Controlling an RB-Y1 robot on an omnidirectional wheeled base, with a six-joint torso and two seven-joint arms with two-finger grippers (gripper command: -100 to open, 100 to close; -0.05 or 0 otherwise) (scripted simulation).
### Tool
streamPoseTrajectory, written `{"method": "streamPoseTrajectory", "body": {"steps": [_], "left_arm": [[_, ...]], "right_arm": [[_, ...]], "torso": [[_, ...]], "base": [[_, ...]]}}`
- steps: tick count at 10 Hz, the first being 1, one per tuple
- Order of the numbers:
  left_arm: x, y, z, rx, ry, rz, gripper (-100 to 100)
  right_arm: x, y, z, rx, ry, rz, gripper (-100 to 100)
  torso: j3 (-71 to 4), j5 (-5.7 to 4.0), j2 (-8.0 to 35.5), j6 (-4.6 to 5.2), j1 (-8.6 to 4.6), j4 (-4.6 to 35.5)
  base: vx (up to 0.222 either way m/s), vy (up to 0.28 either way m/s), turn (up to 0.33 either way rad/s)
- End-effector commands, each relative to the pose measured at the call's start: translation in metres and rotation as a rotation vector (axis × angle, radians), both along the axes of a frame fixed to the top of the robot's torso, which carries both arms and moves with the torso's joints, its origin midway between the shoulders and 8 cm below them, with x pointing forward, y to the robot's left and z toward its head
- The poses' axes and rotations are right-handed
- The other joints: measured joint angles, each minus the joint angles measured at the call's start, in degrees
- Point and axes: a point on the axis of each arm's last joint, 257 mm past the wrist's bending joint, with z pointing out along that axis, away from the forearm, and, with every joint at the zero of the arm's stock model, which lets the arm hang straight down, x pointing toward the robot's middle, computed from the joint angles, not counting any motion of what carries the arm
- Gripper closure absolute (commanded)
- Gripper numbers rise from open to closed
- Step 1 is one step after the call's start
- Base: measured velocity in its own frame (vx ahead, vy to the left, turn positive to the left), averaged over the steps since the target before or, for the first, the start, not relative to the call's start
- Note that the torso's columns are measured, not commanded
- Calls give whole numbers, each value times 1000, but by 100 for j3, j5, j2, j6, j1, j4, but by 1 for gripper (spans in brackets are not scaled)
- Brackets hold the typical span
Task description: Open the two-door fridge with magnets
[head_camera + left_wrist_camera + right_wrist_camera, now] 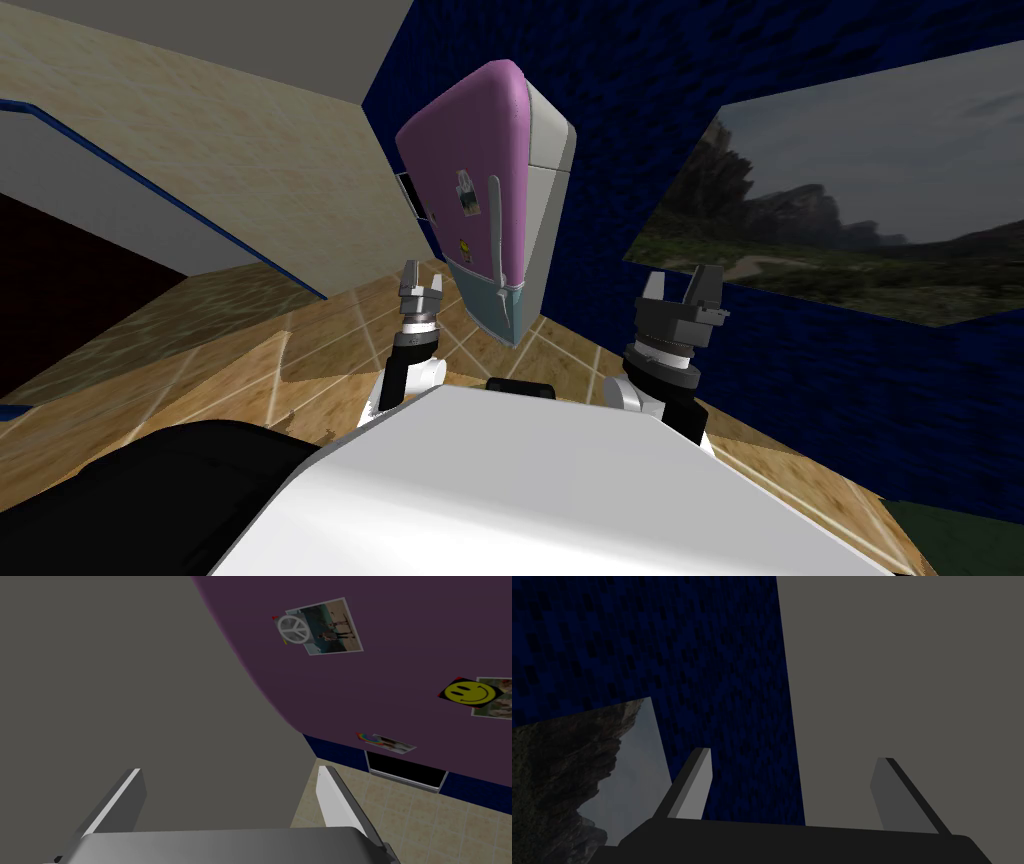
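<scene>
Approach step. Fridge (480,170) stands ahead against the blue wall (640,90), its 2 doors shut, magnets (320,626) on the purple upper door (465,130). Left hand (423,280) and right hand (680,285) spread, empty, short of it. Next: reach the upright handle (494,230).

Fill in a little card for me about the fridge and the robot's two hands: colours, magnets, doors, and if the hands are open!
Fridge: light grey side, two doors
Upper door: pink, looks shut
Lower door: pale blue, looks shut
Handle: long light grey bar on the pink door
Magnets: peace sign, smiley face, rainbow
Left gripper: open, empty, not touching the fridge
Right gripper: open, empty, not touching the fridge
</scene>
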Motion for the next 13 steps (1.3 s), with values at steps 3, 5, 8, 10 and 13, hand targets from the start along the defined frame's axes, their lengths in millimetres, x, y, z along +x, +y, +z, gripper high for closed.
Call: {"method": "streamPoseTrajectory", "body": {"steps": [3, 5, 8, 10, 13], "left_arm": [[0, 0, 0, 0, 0, 0, 0], [0, 0, 0, 0, 0, 0, 0], [0, 0, 0, 0, 0, 0, 0], [2, -3, -4, 27, 22, -10, -100], [9, -3, -19, 73, 102, -13, -100]], "right_arm": [[0, 0, 0, 0, 0, 0, 0], [0, 0, 0, 0, 0, 0, 0], [0, 0, 0, 0, 0, 0, 0], [0, 0, 0, 0, 0, 0, 0], [0, 0, 0, 0, 0, 0, 0]], "torso": [[-2014, 0, 1003, 0, 0, 1006], [-3692, 0, 1845, 0, 0, 1846], [-6227, 0, 3116, 0, 0, 3114], [-7919, 0, 3962, 0, 0, 3960], [-8463, -2, 4204, 0, -7, 4216]], "base": [[0, 0, 0], [0, 0, 0], [0, 0, 0], [15, -4, -15], [80, -28, -62]]}}
